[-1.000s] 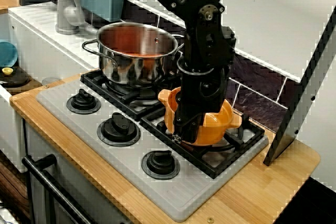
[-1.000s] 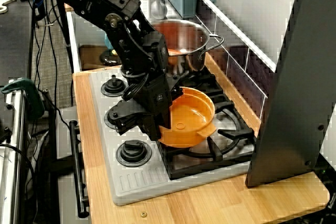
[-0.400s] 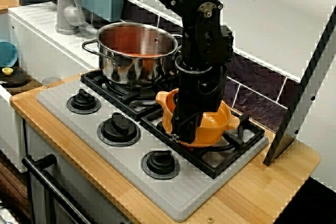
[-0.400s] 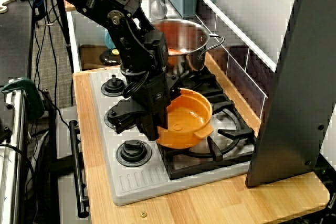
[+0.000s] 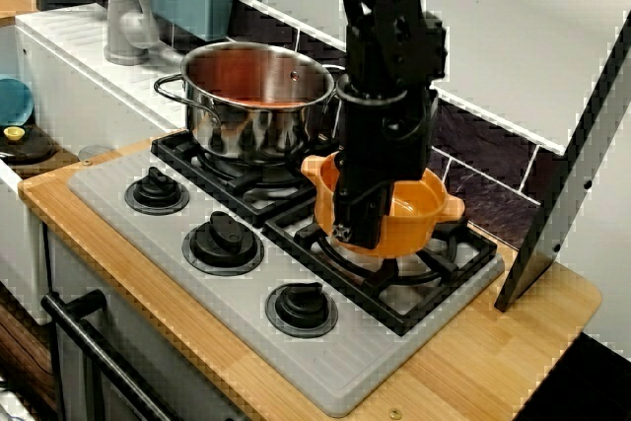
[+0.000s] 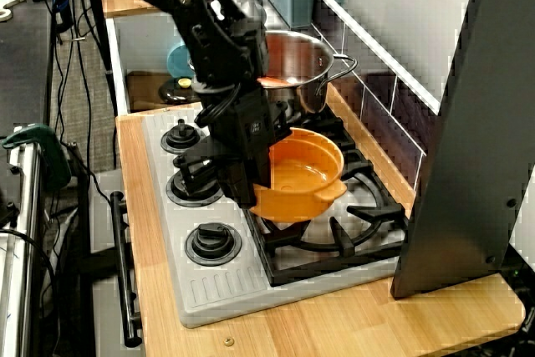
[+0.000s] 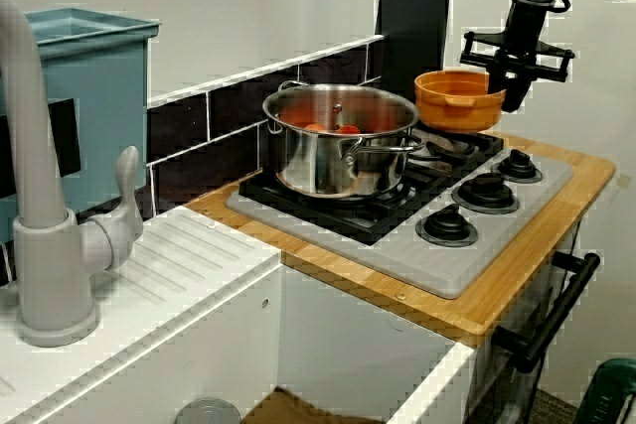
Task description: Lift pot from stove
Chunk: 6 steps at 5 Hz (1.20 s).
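**Inspector:** Where is the shallow orange plastic pot with its two stubby side handles?

**Onlooker:** Off the grate. It hangs just above the black cast-style burner grate at the right end of the stove, slightly tilted. In the side view there is clear air between its base and the grate.

**Inspector:** What carries it?

**Onlooker:** The black end effector is clamped on the pot's near rim, fingers pointing straight down; one finger stands outside the wall. The black jointed arm rises from it toward the upper left.

**Inspector:** Contents?

**Onlooker:** The inside shows only smooth orange.

**Inspector:** The stove itself?

**Onlooker:** A grey ribbed toy cooktop set into a light wood worktop. Three round black knobs run along its front edge.

**Inspector:** Neighbouring items?

**Onlooker:** A taller stainless-steel pot with loop handles sits on the left burner, just beside the orange one and apart from it. Red pieces lie inside it; I cannot tell what they are. Past it are a white ridged drainboard, a grey tap and a blue-green box. A dark slanted panel leans at the worktop's right end.
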Motion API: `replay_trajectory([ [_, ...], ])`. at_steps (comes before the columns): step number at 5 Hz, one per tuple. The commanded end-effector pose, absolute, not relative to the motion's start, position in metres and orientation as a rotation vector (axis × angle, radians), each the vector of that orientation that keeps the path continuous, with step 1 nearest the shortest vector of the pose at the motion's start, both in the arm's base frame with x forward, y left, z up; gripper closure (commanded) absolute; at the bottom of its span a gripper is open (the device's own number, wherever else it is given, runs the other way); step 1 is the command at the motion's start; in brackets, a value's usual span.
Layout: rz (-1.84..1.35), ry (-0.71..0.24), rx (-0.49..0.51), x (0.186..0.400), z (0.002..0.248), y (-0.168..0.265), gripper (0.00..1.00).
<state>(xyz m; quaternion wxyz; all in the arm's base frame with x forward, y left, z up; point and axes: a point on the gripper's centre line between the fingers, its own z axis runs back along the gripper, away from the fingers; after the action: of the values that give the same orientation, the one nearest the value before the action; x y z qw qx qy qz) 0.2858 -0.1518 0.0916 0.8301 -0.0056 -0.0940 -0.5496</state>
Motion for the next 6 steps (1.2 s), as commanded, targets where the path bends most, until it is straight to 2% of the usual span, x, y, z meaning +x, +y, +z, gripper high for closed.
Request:
replay_trajectory([
  [1,-1.158,-0.323,-0.015,0.301,0.136,-0.156,1.0],
  [5,-1.148,-0.362,-0.05,0.308,0.161,-0.159,1.0],
  [6,-1.146,-0.39,-0.066,0.307,0.175,-0.16,1.0],
])
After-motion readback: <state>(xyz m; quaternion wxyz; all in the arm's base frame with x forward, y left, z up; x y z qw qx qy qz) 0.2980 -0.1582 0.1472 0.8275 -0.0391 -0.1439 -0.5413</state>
